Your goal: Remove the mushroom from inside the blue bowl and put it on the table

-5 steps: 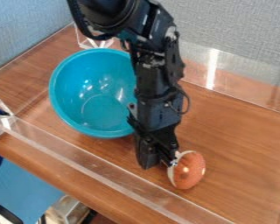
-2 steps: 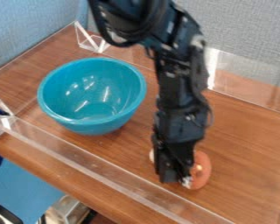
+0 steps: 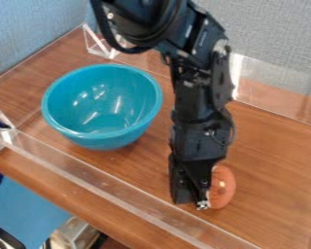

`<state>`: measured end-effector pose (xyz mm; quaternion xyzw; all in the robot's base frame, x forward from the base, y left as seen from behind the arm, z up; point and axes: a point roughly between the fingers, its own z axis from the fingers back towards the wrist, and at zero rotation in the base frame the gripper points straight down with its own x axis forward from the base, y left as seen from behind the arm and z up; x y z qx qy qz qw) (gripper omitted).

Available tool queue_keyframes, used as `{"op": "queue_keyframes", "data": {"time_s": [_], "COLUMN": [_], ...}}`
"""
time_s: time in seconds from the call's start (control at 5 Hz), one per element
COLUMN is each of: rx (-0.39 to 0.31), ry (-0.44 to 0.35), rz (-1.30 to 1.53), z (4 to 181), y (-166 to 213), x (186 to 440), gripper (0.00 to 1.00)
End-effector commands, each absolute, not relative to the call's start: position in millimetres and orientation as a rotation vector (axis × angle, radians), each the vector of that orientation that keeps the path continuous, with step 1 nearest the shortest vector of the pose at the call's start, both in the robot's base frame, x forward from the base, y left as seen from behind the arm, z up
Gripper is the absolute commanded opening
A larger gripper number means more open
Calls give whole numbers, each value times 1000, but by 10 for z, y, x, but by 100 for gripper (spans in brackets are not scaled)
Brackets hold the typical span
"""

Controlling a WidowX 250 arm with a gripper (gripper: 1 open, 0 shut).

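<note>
At the left, the bowl [image 3: 102, 105] stands upright on the tabletop [image 3: 268, 136], its glossy turquoise inside open to view with nothing in it. It sits near the back-left part of the wood-grain surface, close to the low clear wall [image 3: 81, 170] that runs along the front edge.

To the right of the bowl, the black arm [image 3: 197, 88] comes down from the top of the view and points its claw [image 3: 190, 192] straight down at the tabletop, well apart from the bowl. The claw's black fingers look drawn together, clenched; they reach down to the wood just inside the front wall.

The mushroom [image 3: 222, 190] lies on the tabletop immediately right of the claw, outside the bowl. Its reddish-brown cap shows as a rounded shape pressed up against the right side of the claw tip, with a small pale patch low on it. The claw's body covers the mushroom's left part, so I cannot tell whether the fingers grip it or only rest beside it.

Further right, bare wood runs on to the clear wall at the back right.
</note>
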<state>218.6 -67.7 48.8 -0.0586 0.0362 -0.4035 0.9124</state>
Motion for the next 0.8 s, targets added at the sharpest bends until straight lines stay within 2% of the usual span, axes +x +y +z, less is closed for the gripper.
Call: {"op": "queue_keyframes", "data": {"time_s": [0.0,0.6], "rx": [-116,-115], "ry": [37,37], "rz": [-884,-894], "z": [566,563], "y": [-723,-573], "x": [2147,2136], "gripper": [0,0]}}
